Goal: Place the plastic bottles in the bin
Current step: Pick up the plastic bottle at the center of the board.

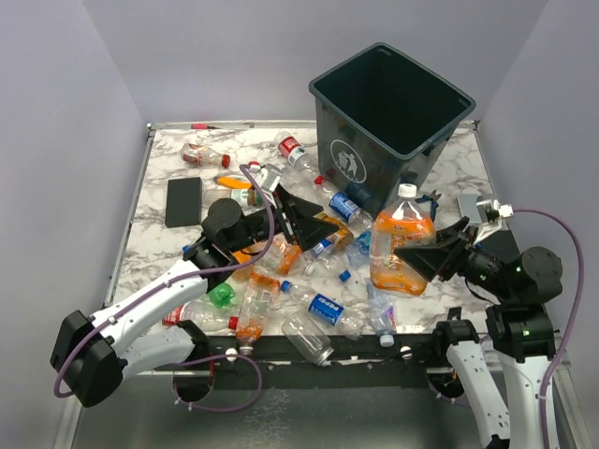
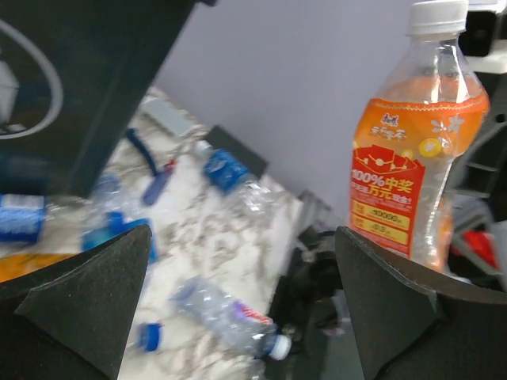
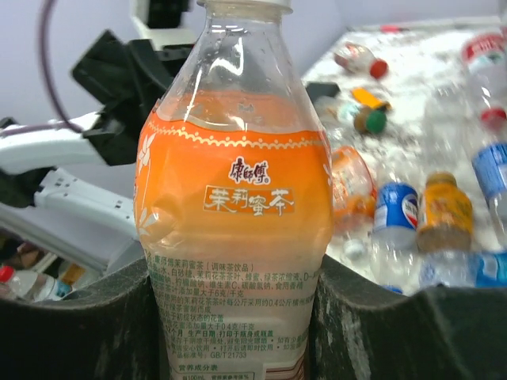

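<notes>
My right gripper [image 1: 418,254] is shut on a tall orange-labelled bottle [image 1: 401,241] with a white cap and holds it upright above the table, in front of the dark bin [image 1: 390,120]. In the right wrist view the bottle [image 3: 238,214] fills the gap between the pads. It also shows in the left wrist view [image 2: 412,150]. My left gripper [image 1: 314,222] is open and empty above the bottle pile [image 1: 309,281], pointing right. Through its jaws I see a clear bottle [image 2: 226,317] lying on the marble.
A flat black pad [image 1: 183,201] lies at the left. Blue-handled pliers [image 1: 427,199] lie right of the bin. Loose bottles lie near the back edge [image 1: 201,155] and at the front edge [image 1: 307,339]. The bin wall [image 2: 87,87] is close on the left gripper's left.
</notes>
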Action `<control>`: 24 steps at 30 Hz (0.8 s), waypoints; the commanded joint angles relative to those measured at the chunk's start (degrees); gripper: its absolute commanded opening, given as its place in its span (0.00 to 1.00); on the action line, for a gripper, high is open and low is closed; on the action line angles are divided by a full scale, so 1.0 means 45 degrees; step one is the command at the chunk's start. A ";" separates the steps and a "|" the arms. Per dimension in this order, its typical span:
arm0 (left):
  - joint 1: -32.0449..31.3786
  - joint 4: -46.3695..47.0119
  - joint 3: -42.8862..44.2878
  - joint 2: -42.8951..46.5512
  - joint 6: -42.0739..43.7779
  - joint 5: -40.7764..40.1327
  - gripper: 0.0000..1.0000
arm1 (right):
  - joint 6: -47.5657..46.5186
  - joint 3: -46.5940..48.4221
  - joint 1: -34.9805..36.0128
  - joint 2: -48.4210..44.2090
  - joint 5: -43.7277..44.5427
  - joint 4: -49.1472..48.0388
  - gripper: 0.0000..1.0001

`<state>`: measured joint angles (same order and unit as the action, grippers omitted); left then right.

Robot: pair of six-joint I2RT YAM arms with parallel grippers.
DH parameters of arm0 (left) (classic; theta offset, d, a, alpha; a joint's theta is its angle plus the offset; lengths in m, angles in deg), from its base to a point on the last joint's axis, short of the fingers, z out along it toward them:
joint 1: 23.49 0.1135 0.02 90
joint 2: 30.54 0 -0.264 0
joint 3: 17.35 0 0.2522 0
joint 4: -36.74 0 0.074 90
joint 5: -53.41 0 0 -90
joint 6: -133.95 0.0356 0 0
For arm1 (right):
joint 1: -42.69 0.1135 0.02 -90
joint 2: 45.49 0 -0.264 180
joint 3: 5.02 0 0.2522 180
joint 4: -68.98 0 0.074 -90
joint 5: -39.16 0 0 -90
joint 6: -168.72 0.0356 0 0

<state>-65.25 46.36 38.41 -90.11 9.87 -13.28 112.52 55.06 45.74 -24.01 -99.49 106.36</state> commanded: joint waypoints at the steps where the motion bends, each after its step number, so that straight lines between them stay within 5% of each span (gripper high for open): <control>1: -0.0099 0.2921 0.0544 -0.0349 -0.2541 0.2240 0.99 | 0.1577 0.0088 0.0065 0.0326 -0.1848 -0.4507 0.45; 7: -0.0775 0.4255 0.1218 -0.0752 -0.3166 0.2615 0.99 | 0.4822 -0.0572 0.0127 0.1829 -0.1607 -1.0429 0.44; 11: -0.1358 0.4293 0.1928 -0.1134 -0.2552 0.2752 0.99 | 0.5302 -0.0087 0.0384 0.3234 -0.1455 -1.2015 0.43; 20: -0.1416 0.4213 0.2449 -0.1120 -0.1031 0.1881 0.99 | 0.1569 0.3266 0.3735 0.6042 0.0313 -0.8523 0.43; 24: -0.1400 0.2388 0.3213 -0.1076 0.0292 0.1118 0.99 | 0.0281 0.4190 0.5446 0.7003 0.1391 -0.7541 0.43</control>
<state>-71.52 63.91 48.40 -95.16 3.18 -3.49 121.46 70.56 64.84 4.68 -98.79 66.42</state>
